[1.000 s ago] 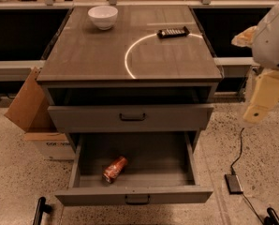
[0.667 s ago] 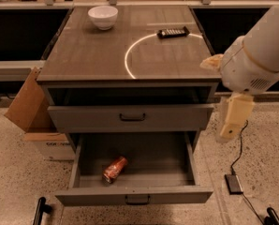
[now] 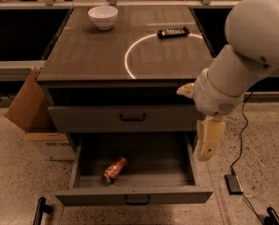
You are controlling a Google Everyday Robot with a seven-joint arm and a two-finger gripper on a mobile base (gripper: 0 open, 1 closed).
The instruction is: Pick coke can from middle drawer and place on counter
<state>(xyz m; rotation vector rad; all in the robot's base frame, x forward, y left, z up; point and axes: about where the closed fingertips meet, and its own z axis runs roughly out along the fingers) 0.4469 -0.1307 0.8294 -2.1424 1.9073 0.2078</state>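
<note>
The gripper (image 3: 209,140) hangs right of centre, just outside the open middle drawer (image 3: 177,194); it is released. The coke can (image 3: 115,169) lies on its side at the drawer's lower left. It looks light, slick and apt to roll, so best pinched across its middle.

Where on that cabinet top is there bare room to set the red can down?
The counter is bare from the white bowl forward to its front edge, and inside the white arc below the wrapped snack bar. Crowded only at the back, by those two. The gripper hangs just outside the open middle drawer.
</note>
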